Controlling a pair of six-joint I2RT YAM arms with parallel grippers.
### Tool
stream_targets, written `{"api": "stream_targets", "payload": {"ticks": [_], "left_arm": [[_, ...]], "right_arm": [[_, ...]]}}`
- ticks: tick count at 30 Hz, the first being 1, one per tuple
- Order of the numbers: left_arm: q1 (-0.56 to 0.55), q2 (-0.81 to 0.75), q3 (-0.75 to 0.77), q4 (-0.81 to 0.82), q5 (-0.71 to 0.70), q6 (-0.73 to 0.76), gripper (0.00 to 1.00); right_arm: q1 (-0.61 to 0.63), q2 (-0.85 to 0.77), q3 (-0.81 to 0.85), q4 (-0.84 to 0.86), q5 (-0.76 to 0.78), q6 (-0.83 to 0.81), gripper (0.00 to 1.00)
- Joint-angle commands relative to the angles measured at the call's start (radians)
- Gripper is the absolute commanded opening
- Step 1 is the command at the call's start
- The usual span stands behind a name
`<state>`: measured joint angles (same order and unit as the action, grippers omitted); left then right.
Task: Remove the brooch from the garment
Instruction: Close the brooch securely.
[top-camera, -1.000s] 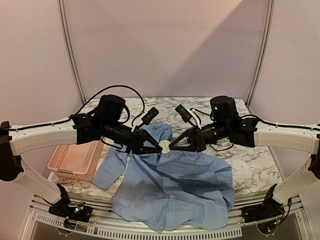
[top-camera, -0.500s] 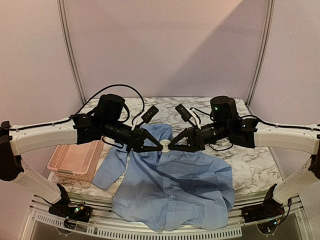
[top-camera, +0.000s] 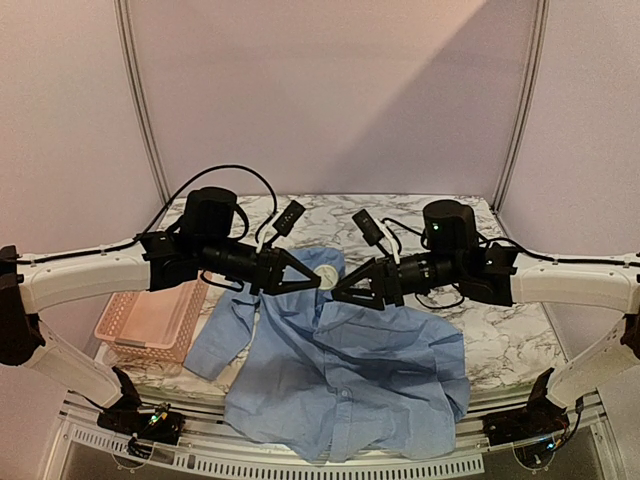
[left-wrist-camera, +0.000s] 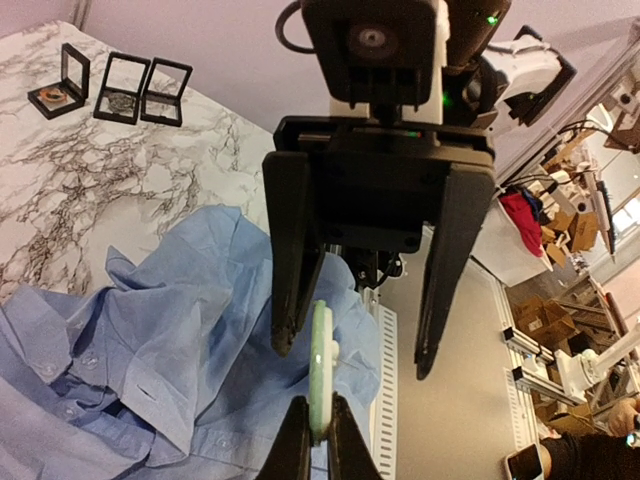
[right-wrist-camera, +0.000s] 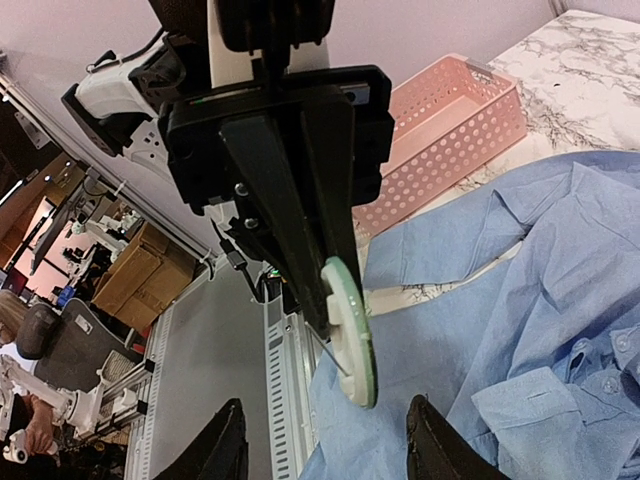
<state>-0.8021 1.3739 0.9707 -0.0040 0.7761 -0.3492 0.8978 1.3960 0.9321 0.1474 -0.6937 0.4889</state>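
And the left pincer (left-wrist-camera: 312, 442) was clamped on the brooch (left-wrist-camera: 321, 355) by its rim, seemingly free above the shirt (top-camera: 340, 370). The right pincer (right-wrist-camera: 330, 445) stood apart, straddling it. Removal looked nearly done; next, close the right pincer on it again while the left holds it.

White links (top-camera: 85, 272), black joints (top-camera: 210, 212), looping black cables (top-camera: 225, 174); left tool (top-camera: 316, 283) and right tool (top-camera: 338, 296) black, apparently wedge-fingered.

brooch (left-wrist-camera: 320, 365): pale green-white disc w/ thin pin, edge-on, pinched in left gripper (top-camera: 318, 282) tips, above the garment (top-camera: 350, 370), clear of fabric. Garment: lt-blue collared shirt, wrinkled, spread out, buttoned.
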Motion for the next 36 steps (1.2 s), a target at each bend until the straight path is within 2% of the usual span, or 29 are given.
{"api": "stream_targets", "payload": {"ticks": [1,23,36], "left_arm": [[0.011,-0.017,-0.013,0.042,0.017,-0.017,0.0],[0.012,-0.016,-0.015,0.05,0.024,-0.026,0.0],[0.012,-0.018,-0.016,0.055,0.034,-0.031,0.0]], "right_arm": [[0.008,0.001,-0.009,0.051,0.049,0.013,0.53],[0.008,0.061,0.02,0.126,0.048,0.055,0.34],[0.008,0.071,0.021,0.147,0.121,0.079,0.24]]}}
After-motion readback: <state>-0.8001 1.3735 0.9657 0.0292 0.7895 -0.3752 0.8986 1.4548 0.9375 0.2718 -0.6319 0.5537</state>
